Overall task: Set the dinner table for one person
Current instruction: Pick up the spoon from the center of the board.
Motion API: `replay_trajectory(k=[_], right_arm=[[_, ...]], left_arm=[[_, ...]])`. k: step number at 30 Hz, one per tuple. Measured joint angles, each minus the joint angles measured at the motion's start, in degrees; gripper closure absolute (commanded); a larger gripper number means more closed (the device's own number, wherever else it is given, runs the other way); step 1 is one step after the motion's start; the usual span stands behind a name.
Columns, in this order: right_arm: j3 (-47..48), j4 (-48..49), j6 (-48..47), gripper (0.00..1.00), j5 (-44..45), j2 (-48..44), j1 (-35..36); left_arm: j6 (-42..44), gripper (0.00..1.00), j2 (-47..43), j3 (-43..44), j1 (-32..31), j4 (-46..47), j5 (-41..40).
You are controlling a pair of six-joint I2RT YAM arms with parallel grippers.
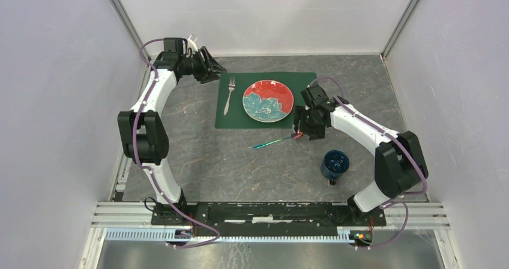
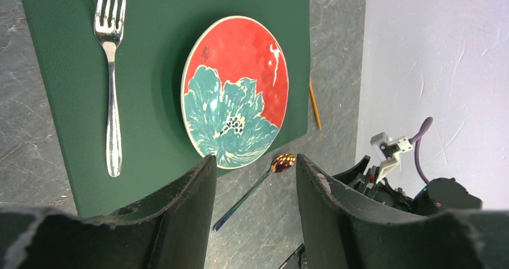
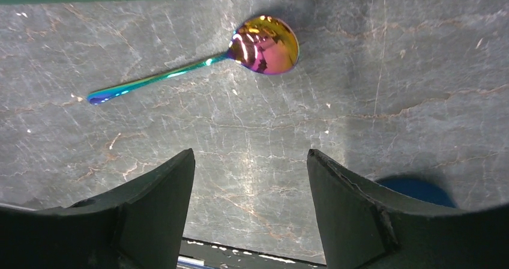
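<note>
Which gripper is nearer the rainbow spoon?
Right. The right gripper hovers right beside the spoon, at its bowl end, jaws open. The left gripper sits off the placemat's far-left corner, beyond the fork.

One dinner table point(image 1: 240, 167), fork point(image 1: 229, 96), plate point(image 1: 268, 100), spoon point(image 1: 276, 141) (iridescent), mug point(image 1: 334, 164), placemat point(image 1: 302, 81).

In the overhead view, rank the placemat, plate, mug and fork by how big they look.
1. placemat
2. plate
3. mug
4. fork, a little longer than the mug is wide but far thinner, so it covers the least area
</note>
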Motion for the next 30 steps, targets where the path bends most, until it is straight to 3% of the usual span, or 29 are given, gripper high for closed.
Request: replay_trajectory(k=[8,16,30], right_arm=[[-4.81,2.47,4.00,0.27,1.14,-0.76,1.81],[-7.06,5.57,10.12,0.28,7.61,-4.42,3.13],[-5.88,6.12,17.94,0.28,17.35,-4.20,9.44]], left_arm=[[0.00,0.43,0.00,0.00,0.00,0.00,0.02],[0.00,0.43,0.00,-0.11,0.00,-0.04,0.02],[0.00,0.43,-0.02,-0.11,0.00,-0.04,0.02]])
